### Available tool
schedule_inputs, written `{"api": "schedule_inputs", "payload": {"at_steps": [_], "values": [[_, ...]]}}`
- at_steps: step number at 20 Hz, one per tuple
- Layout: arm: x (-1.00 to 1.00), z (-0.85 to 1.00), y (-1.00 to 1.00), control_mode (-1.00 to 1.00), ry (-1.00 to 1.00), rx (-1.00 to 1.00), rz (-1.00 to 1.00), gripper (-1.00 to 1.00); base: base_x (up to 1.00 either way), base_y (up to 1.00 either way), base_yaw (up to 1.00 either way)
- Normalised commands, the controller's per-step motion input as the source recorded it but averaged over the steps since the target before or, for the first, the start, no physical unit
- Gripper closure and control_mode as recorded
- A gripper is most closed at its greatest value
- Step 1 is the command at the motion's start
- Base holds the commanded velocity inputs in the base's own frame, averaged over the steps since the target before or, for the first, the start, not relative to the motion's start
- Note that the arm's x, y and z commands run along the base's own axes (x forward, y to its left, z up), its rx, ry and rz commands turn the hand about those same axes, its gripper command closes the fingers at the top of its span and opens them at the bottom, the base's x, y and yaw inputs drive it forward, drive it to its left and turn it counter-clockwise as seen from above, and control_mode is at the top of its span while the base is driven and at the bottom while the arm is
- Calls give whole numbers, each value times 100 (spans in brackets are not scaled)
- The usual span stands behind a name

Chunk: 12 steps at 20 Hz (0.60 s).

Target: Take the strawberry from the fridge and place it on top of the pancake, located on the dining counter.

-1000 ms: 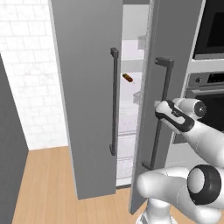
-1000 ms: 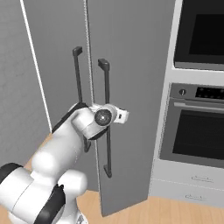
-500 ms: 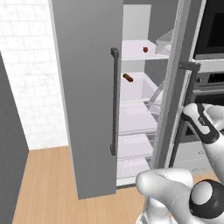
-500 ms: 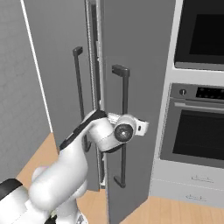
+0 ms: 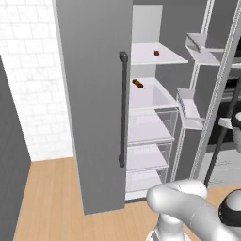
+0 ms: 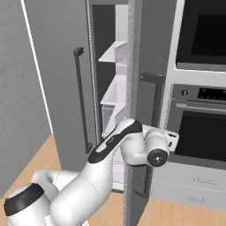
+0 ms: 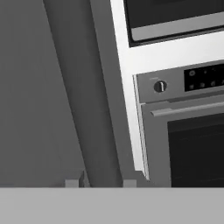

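The grey fridge stands with its left door closed and its right door swung wide. On an upper white shelf inside lies the tiny dark red strawberry. One shelf below it lies a brown-red sausage-like item. My gripper is shut on the right door's dark bar handle, which runs between the two finger tips. In the right base view the hand sits in front of the open door. The pancake and the dining counter are out of view.
A built-in oven with a knob stands right beside the open door. Clear drawers fill the lower fridge, and door bins line the open door. A white brick wall is on the left, above the wood floor.
The right fridge door has swung from barely ajar to wide open with my hand on its handle. The shelves and the strawberry have come into sight.
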Motion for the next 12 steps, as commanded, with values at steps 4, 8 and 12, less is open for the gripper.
{"api": "schedule_inputs", "payload": {"at_steps": [4, 8, 12], "values": [[0, -33, -100, -100, -14, 0, -7, 100, 0, 0, 0], [0, -29, -100, -100, -11, 0, -11, 100, 0, 0, 0], [0, -19, -100, -100, -10, 0, -20, 100, 0, 0, 0]]}}
